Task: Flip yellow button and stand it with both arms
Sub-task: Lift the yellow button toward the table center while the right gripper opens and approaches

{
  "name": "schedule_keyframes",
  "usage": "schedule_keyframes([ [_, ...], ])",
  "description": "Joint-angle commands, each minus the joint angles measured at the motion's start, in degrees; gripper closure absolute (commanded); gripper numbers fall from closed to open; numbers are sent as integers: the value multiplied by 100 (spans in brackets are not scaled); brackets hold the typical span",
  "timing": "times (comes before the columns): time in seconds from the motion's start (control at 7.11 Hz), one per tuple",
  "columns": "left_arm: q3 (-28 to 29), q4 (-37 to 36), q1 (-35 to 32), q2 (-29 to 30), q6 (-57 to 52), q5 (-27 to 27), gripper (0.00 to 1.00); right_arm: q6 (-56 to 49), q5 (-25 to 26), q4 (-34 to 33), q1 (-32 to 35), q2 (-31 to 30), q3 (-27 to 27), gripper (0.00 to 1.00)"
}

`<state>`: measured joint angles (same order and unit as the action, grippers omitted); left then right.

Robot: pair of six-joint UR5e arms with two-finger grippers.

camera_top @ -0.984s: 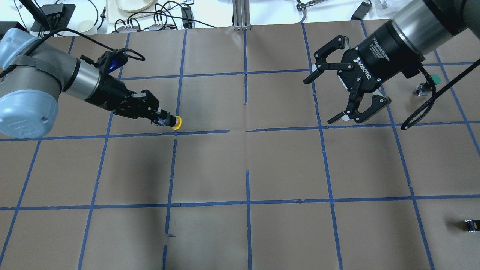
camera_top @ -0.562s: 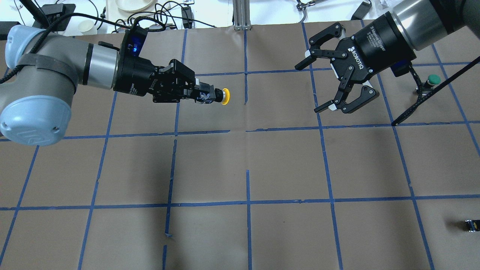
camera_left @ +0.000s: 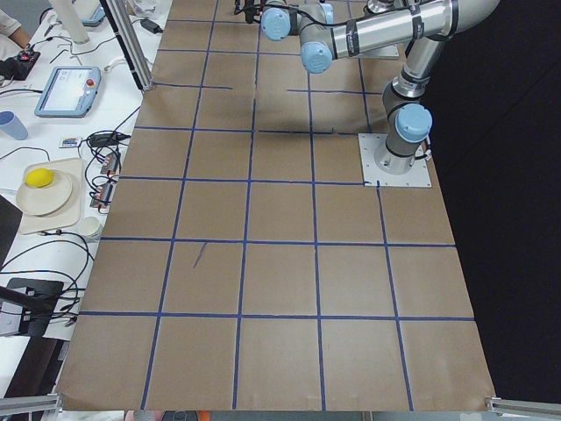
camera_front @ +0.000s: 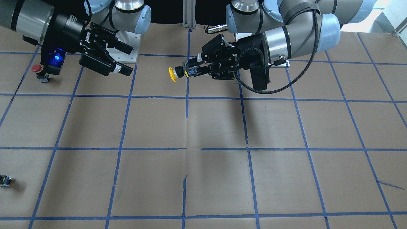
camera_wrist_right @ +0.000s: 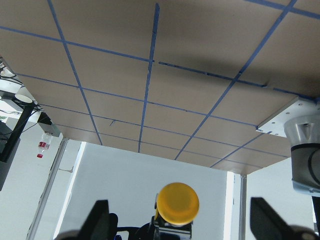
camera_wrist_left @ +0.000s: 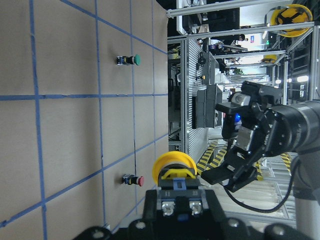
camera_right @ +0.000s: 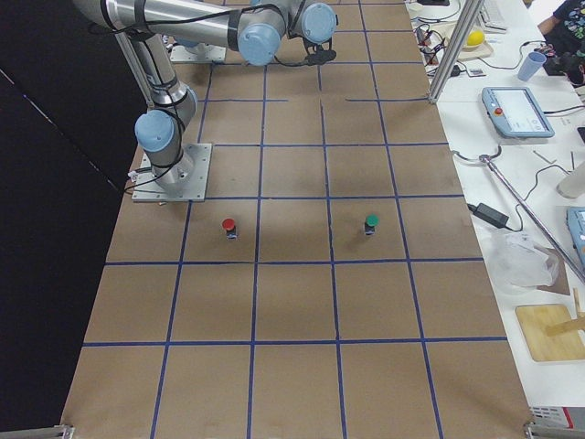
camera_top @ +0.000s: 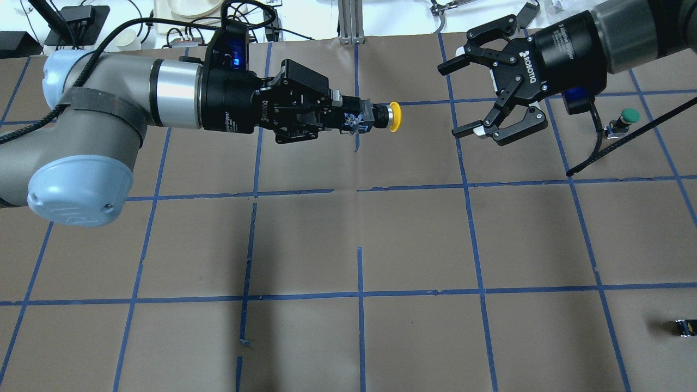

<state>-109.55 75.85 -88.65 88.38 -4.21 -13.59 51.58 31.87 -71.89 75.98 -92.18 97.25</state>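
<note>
The yellow button [camera_top: 395,117] is held off the table, lying level, with its yellow cap pointing at my right gripper. My left gripper [camera_top: 359,121] is shut on its black and grey body. It also shows in the front view [camera_front: 172,74] and the left wrist view [camera_wrist_left: 174,167]. My right gripper [camera_top: 454,100] is open, its jaws spread wide and facing the cap, a short gap away. In the right wrist view the cap [camera_wrist_right: 178,203] sits between the two spread fingers [camera_wrist_right: 97,216], apart from both.
A green-capped button [camera_top: 629,115] stands beside the right wrist. A red-capped button [camera_front: 37,68] stands below the right arm. The red-capped button's black body shows at the near right. Cables and dishes [camera_top: 190,8] lie beyond the far table edge.
My left arm has carried the yellow button right and farther back, toward the table's centre line. My right gripper has moved farther back and turned to face the cap, still open.
</note>
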Motion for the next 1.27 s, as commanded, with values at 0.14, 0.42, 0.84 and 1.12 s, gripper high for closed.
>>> schedule_keyframes([
  [0.14,38,0,-214,117,95,697,98,246,-216,88,14,-98,119,0],
  [0.42,74,0,-223,109,104,788,98,256,-216,298,31,-396,119,0],
  [0.84,47,0,-311,109,104,779,98,151,-251,449,40,-617,119,0],
  [1.12,21,9,-311,83,104,779,98,177,-260,116,58,-477,119,0],
])
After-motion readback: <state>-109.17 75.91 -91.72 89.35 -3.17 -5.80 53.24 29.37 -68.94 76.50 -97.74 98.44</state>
